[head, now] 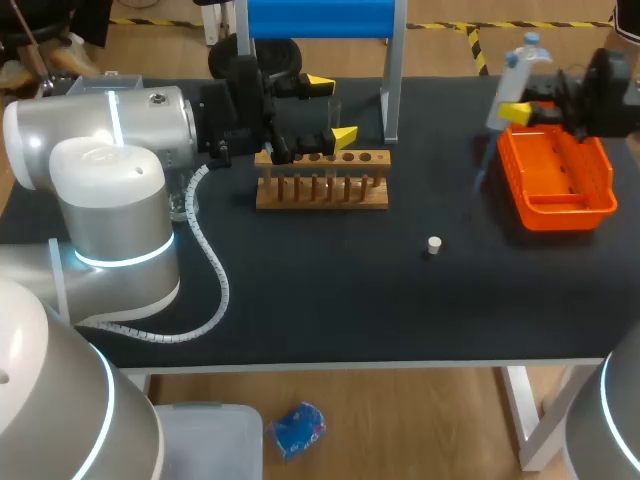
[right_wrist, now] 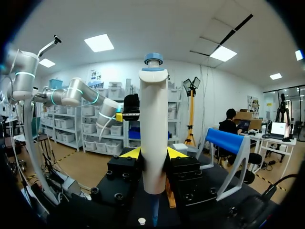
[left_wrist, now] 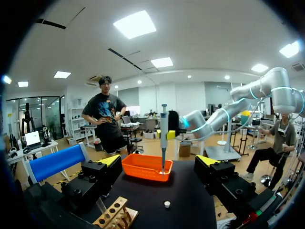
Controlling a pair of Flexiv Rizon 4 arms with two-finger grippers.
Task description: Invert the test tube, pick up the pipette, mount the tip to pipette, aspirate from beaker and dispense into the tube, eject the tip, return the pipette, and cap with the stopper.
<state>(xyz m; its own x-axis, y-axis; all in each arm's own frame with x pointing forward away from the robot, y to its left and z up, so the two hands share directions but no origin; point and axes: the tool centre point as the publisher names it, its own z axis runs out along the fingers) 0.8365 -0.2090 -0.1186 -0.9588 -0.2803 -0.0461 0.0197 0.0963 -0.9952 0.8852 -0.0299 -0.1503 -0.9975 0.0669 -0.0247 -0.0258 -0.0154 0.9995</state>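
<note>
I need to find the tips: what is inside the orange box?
Inside the orange box only orange ribs show; no loose tips can be made out. The right gripper, shut on the pipette, covers part of the box's far end.

Bright, even light from ceiling panels [left_wrist: 136, 24] leaves only soft shadows on the black table [head: 350, 290].

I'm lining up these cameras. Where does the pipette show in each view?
Head view: pipette upright in the right gripper, beside the orange tray's far end.
Left wrist view: pipette upright far ahead, in line with the orange tray.
Right wrist view: pipette upright, held in the right gripper.
Shared landmark: the white stopper on the table.
</note>
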